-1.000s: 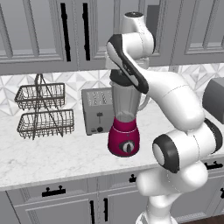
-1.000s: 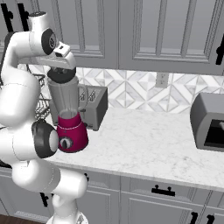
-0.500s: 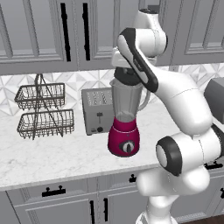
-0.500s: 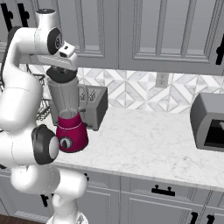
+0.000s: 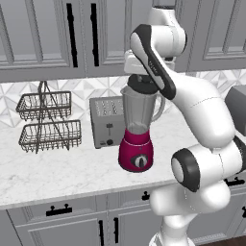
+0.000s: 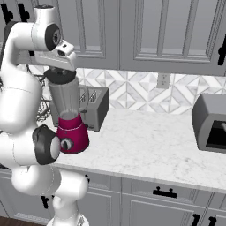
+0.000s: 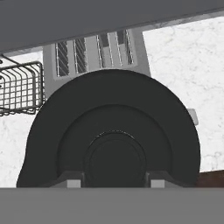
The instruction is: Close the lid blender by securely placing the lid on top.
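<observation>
The blender (image 5: 137, 150) stands on the counter with its magenta base and clear jar; it is also in the right base view (image 6: 70, 132). The dark round lid (image 5: 142, 87) sits at the jar's mouth, level, and I cannot tell whether it is fully seated. My gripper (image 5: 142, 77) reaches down from above and is shut on the lid's raised centre knob. In the hand view the lid (image 7: 113, 127) fills the middle, with my gripper (image 7: 114, 178) closed around the knob and its fingertips (image 7: 72, 180) on either side. From the right, the lid (image 6: 59, 76) is under my gripper (image 6: 60, 69).
A silver toaster (image 5: 108, 121) stands just behind and left of the blender. A two-tier wire basket (image 5: 48, 121) is further left. A dark boxy appliance (image 6: 212, 123) sits at the counter's right end. Upper cabinets (image 5: 48, 33) hang close above my arm.
My arm's upper links have swung to the right and risen slightly. The hand and lid have stayed at the jar's mouth. The grip on the lid is unchanged.
</observation>
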Motion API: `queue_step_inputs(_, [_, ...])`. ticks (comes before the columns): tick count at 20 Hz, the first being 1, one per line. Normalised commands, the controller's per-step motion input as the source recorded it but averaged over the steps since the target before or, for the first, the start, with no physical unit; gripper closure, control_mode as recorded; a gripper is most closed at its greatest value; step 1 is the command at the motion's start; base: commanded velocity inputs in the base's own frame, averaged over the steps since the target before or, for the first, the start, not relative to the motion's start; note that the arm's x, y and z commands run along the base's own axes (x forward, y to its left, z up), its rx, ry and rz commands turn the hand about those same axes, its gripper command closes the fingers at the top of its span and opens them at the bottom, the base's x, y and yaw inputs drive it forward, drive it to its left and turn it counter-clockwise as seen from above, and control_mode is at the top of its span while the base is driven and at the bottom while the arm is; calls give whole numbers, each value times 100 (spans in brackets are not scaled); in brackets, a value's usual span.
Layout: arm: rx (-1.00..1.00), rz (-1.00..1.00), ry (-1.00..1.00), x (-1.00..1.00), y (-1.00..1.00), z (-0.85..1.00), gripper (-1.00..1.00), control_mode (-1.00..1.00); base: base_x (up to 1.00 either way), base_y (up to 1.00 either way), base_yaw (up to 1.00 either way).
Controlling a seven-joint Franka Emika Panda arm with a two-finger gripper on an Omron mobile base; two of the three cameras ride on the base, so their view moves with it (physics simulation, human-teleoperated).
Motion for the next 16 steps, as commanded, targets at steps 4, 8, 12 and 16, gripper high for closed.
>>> queue_step_inputs(4, [-3,0,-1,0,8,-5,100,-100,0,0,0])
queue_step_inputs(8, [-8,0,4,0,19,-17,100,-100,0,0,0])
queue_step_inputs(12, [-3,1,1,0,5,-16,100,-100,0,0,0])
queue_step_inputs(16, [0,0,0,4,0,-2,100,-100,0,0,0])
